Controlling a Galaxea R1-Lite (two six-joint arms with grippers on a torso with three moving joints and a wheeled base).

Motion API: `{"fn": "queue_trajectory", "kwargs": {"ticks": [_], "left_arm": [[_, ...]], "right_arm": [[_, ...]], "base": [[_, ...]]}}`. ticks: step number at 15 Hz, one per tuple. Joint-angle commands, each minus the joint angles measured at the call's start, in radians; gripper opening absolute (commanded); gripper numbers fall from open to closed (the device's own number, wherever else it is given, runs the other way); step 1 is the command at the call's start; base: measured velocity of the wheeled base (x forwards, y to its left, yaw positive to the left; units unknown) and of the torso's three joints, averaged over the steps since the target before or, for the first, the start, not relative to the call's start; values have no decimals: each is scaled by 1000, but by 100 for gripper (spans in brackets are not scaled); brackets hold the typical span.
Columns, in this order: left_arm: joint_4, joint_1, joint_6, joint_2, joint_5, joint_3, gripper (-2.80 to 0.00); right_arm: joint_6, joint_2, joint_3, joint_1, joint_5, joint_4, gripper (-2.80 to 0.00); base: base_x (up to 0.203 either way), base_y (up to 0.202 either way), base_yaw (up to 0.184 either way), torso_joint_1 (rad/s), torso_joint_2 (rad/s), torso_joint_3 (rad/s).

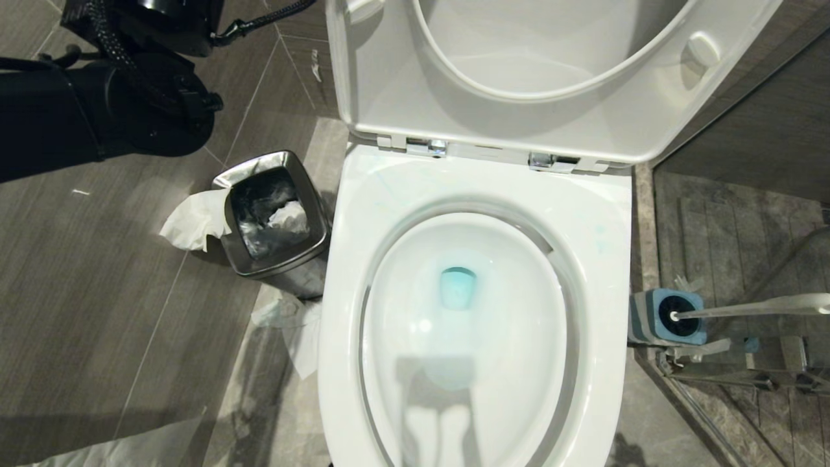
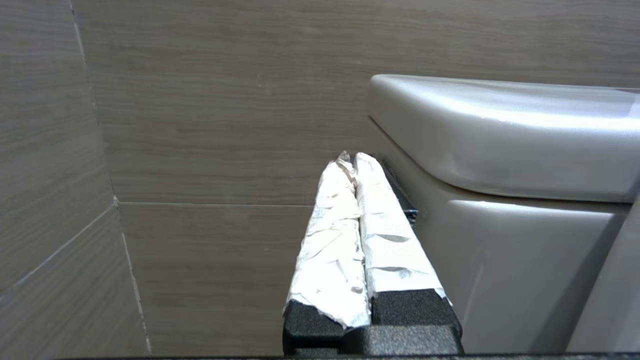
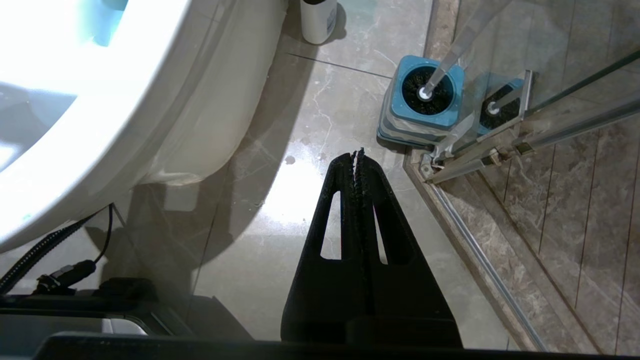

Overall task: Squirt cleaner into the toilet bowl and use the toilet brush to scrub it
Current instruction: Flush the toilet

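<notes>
In the head view, the glossy white ceramic toilet bowl (image 1: 480,324) fills the middle of the frame with its white seat and lid (image 1: 519,71) raised, and the translucent teal-blue cleaner (image 1: 457,287) tints the small pool of water at the bottom of the basin, with faint bluish streaks on the porcelain around it. The toilet brush (image 1: 746,308), with its long white plastic handle and black bristles, stands in its squat blue-topped holder (image 1: 668,318) on the floor just to the right of the bowl, the handle leaning away to the right. The black left arm (image 1: 97,104) reaches in at the upper left, above the grey tiled floor (image 1: 97,292), and its gripper lies outside this frame. Below it a small square steel waste bin (image 1: 275,214) sits just left of the bowl, with crumpled white tissue (image 1: 194,220) beside it. In the left wrist view, the left gripper (image 2: 352,160) is held roughly level, its two white-wrapped fingers (image 2: 330,240) pressed together on nothing, pointing at the brown tiled wall (image 2: 210,125) right next to the white tank (image 2: 500,135). In the right wrist view, the right gripper (image 3: 359,155) points down at the pale glossy floor, its black jaws closed and empty, near the brush in its holder yet clear of it, with the bowl's outer wall off to one side.
</notes>
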Motion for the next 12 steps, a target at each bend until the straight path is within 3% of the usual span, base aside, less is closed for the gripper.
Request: {"fn": "queue_trajectory", "kwargs": {"ticks": [1,12], "left_arm": [[-5,-14,2,8,0,-1,-280],[20,-15,1,109,0,-1,-280]], "right_arm": [[0,2,0,0,0,0,-280],[0,2,0,0,0,0,-280]], "base": [[0,0,0,0,0,0],[0,0,0,0,0,0]]}}
